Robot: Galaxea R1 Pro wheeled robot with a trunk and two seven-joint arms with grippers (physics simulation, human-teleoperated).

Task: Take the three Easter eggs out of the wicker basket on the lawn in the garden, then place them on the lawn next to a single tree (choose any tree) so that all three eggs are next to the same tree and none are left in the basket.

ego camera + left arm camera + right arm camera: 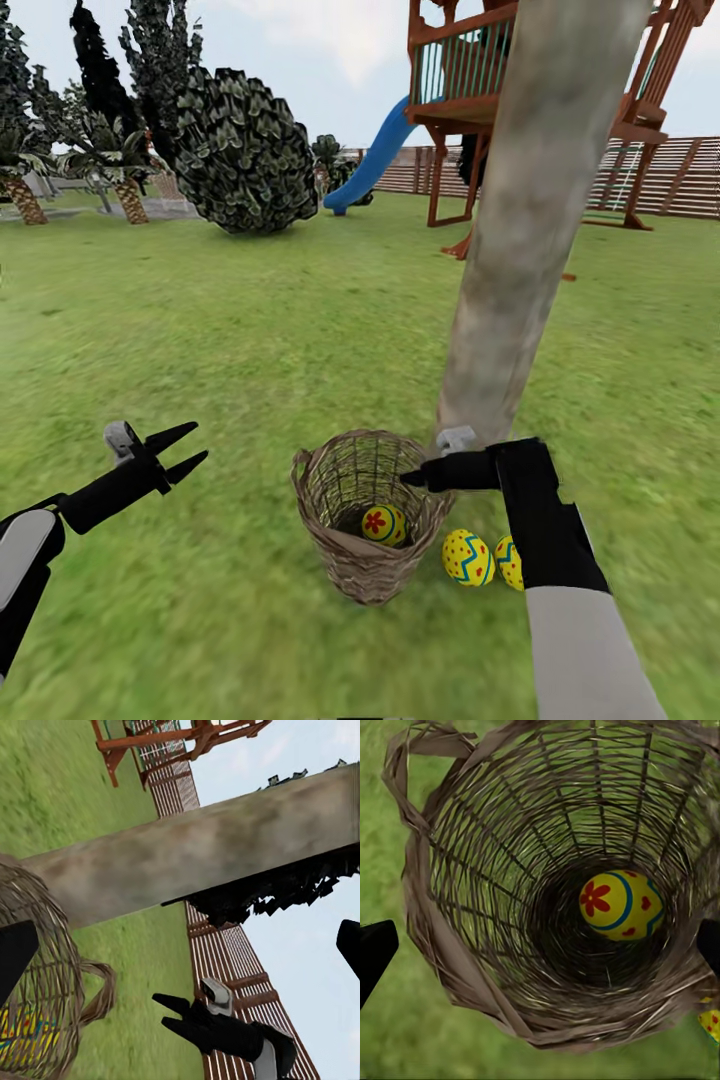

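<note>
The wicker basket stands on the lawn at the foot of the tree. One Easter egg with a red flower mark lies at its bottom, as the right wrist view confirms. Two more Easter eggs lie on the grass right of the basket, beside the trunk; my right forearm partly covers the farther one. My right gripper hovers open over the basket's right rim, holding nothing. My left gripper hangs open and holding nothing over the grass, left of the basket.
A round dark-green bush and thin dark trees stand at the back left. The red-brown playset with a blue slide and the slat fence close the back. Open grass lies left and front.
</note>
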